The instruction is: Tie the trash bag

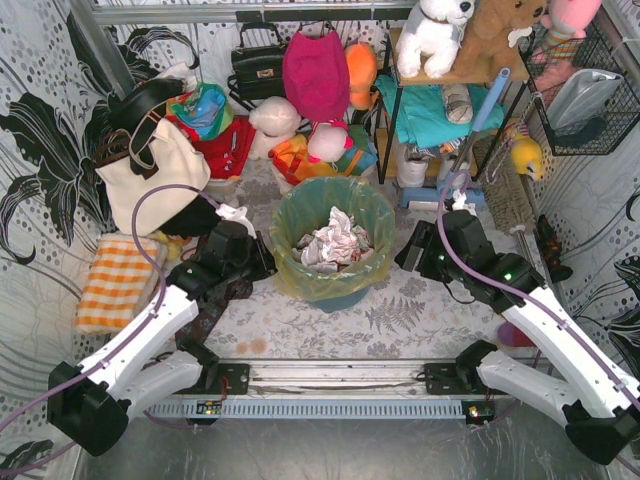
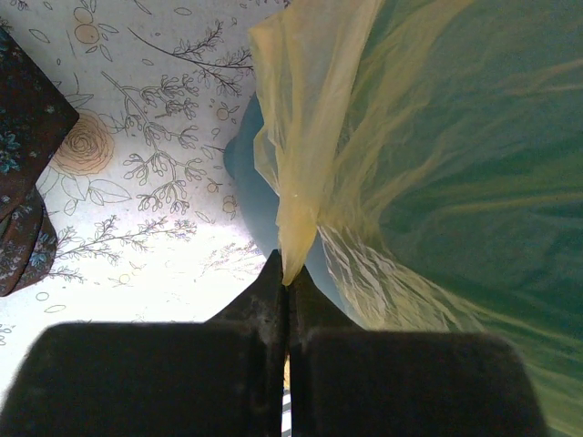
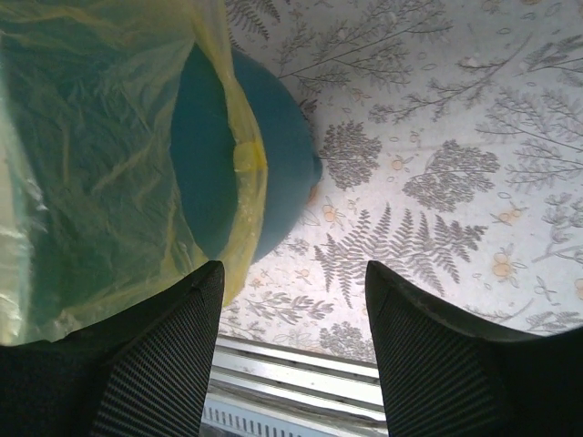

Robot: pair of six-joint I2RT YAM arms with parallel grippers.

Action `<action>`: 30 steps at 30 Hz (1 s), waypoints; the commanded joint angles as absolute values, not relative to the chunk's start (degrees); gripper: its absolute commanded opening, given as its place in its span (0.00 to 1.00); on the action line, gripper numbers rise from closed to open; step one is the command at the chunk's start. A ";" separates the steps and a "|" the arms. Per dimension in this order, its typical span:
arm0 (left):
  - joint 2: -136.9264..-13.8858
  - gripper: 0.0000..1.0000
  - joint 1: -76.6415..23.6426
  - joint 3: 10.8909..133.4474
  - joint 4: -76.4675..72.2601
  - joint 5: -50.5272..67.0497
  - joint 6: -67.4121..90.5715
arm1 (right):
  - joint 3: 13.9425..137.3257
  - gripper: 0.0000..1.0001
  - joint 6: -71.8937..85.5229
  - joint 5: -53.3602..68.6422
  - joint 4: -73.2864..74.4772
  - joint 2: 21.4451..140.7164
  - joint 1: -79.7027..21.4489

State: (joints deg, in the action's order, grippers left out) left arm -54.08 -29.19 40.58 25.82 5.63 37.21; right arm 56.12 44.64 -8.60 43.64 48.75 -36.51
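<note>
A bare strip of patterned table (image 1: 400, 315) separates the arms' bases from the bin (image 1: 340, 298). The left gripper (image 2: 286, 273) is pinched tight on a hanging fold of the trash bag (image 1: 372, 225) at the bin's left side. The right gripper (image 3: 293, 273) gapes wide just to the right of the bin, holding nothing. The bag stands upright in the bin mid-table, mouth upward. Behind, handbags (image 1: 150, 175) and toys (image 1: 432, 30) crowd close
</note>
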 commanded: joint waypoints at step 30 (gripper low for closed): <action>-51.90 0.00 -28.96 40.86 25.40 6.59 39.11 | 41.74 0.46 48.90 18.27 17.18 53.76 -23.64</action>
State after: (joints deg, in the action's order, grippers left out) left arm -52.86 -29.19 40.58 26.68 6.13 38.72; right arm 42.09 48.86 15.70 19.99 53.52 -23.86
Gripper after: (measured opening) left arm 0.009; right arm 0.467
